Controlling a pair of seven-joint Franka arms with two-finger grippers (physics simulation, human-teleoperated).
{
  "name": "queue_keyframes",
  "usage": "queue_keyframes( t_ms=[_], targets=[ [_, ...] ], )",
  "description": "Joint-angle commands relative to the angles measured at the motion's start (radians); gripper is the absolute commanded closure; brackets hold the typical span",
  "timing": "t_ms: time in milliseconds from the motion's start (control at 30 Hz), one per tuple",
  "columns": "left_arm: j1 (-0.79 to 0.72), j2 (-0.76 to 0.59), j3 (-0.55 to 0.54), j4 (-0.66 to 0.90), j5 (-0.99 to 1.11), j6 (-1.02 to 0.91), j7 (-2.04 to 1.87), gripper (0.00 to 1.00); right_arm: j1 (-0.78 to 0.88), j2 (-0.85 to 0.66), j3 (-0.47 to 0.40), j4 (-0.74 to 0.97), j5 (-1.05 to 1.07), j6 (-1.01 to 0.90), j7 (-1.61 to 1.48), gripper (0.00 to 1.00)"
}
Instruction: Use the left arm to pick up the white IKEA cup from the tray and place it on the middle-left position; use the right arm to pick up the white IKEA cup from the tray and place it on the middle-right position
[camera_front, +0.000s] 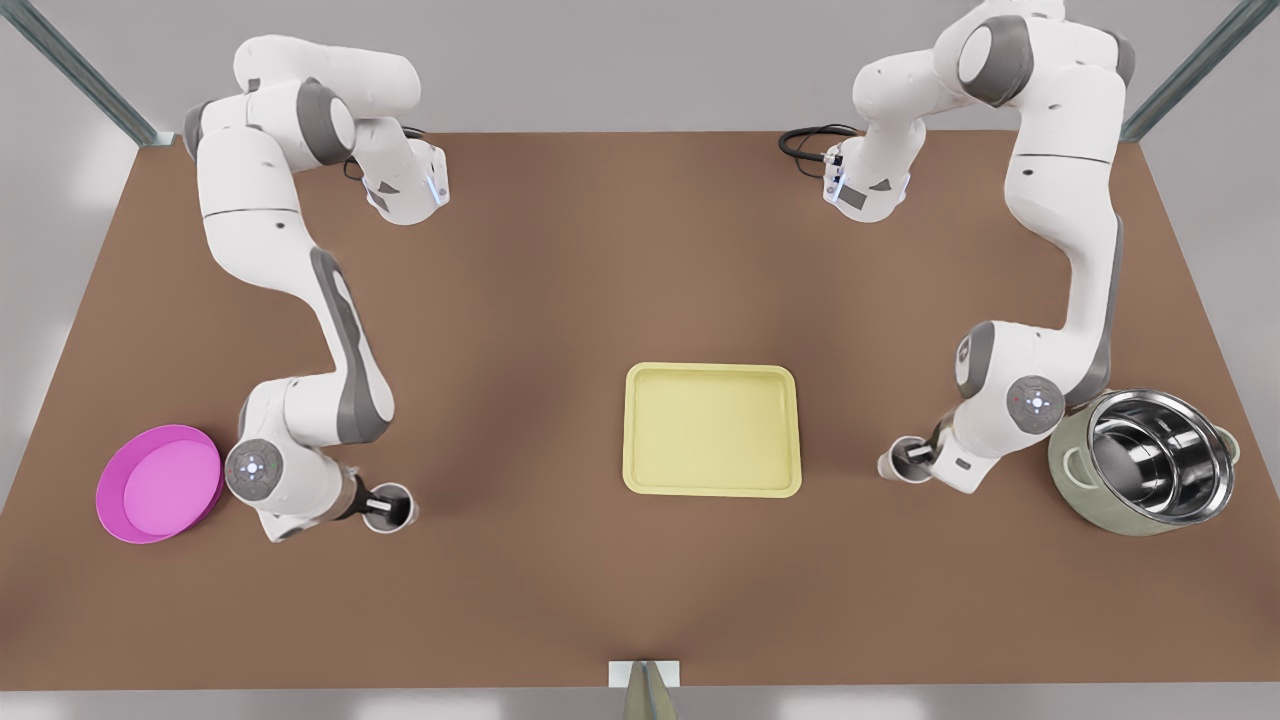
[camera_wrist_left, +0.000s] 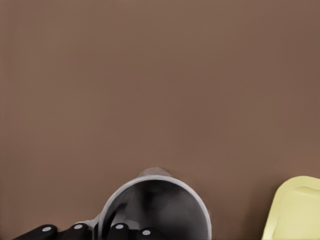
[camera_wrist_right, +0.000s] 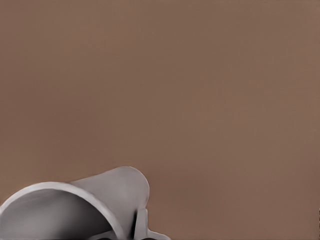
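The pale-yellow tray (camera_front: 712, 369) lies empty at the table's middle, and its corner (camera_wrist_left: 295, 210) shows in the left wrist view. My left gripper (camera_front: 381, 504) is at the front view's left, shut on the rim of a white cup (camera_front: 390, 510), with one finger inside the cup (camera_wrist_left: 155, 210) and one outside. At the front view's right my right gripper (camera_front: 916, 458) is shut on the rim of another white cup (camera_front: 898, 463). That cup (camera_wrist_right: 75, 205) has its handle by the gripper's fingers. Both cups are low over plain brown tabletop beside the tray; I cannot tell whether they touch it.
A magenta-pink bowl (camera_front: 160, 482) sits just beyond my left arm near the table's edge on the front view's left. A grey-green pot (camera_front: 1075, 470) with a shiny steel inside stands behind my right arm at the front view's right. Brown tabletop stretches all around the tray.
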Motion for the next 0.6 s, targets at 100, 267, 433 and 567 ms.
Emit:
queue_keyframes(
  t_ms=[100, 267, 433, 567],
  targets=[
    [0.023, 0.041, 0.0, -0.016, 0.021, 0.116, 0.542, 0.9, -0.007, 0.027, 0.001, 0.0, -0.032, 0.06, -0.455, 0.33],
    [0.023, 0.043, 0.002, -0.016, 0.024, 0.147, 0.54, 0.89, -0.007, 0.029, 0.0, 0.0, -0.027, 0.06, -0.453, 0.06],
    [0.024, 0.048, 0.002, -0.013, 0.038, 0.159, 0.54, 0.0, -0.016, 0.027, -0.002, 0.002, -0.028, 0.058, -0.455, 0.0],
    [0.026, 0.052, 0.003, -0.013, 0.038, 0.159, 0.54, 0.0, -0.018, 0.026, -0.002, 0.002, -0.027, 0.058, -0.455, 0.0]
  ],
)
